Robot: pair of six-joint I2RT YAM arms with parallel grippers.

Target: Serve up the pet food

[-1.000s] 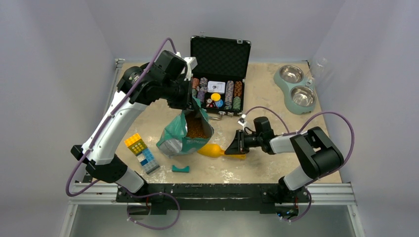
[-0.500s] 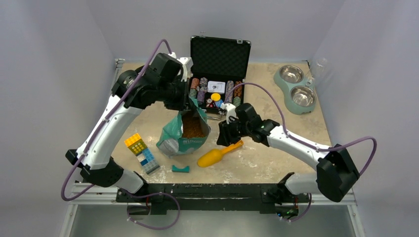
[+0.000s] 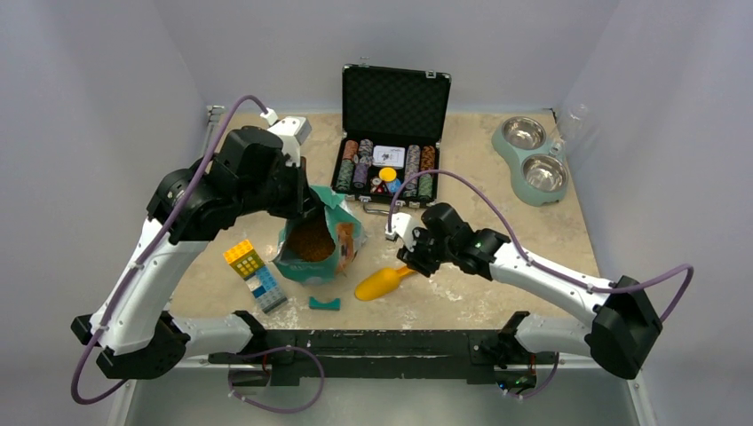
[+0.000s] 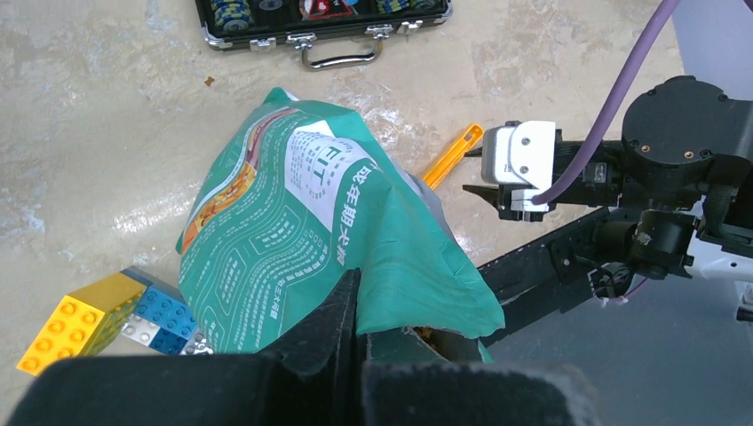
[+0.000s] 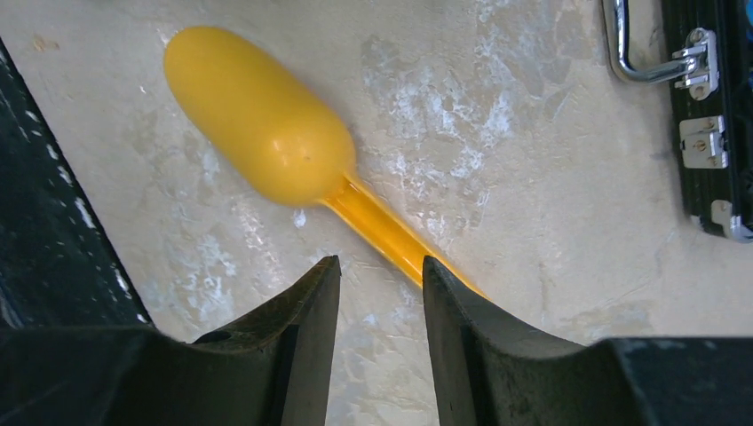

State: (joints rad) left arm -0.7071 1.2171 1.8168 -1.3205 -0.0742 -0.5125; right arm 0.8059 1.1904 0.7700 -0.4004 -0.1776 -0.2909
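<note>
Leftmost, toy bricks [image 3: 254, 273] lie on the bench [image 3: 497, 222], just beside the teal bag [image 3: 306, 264]. Left gripper [image 4: 357, 302]: jaws clamped on the bag's upper rim, and the bag's mouth gapes upward. Pet food [image 3: 311, 240] sits inside the bag, a brown mass seen from above. Yellow scoop [image 3: 380, 283] lies right of the bag, rounded side up. Right gripper [image 5: 380, 266]: jaws apart over the scoop's handle. Twin bowl [image 3: 531, 158] far right, well apart.

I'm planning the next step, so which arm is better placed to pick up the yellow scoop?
Right. The right gripper hangs open over the handle of the yellow scoop; the left gripper is pinching the rim of the pet food bag.
</note>
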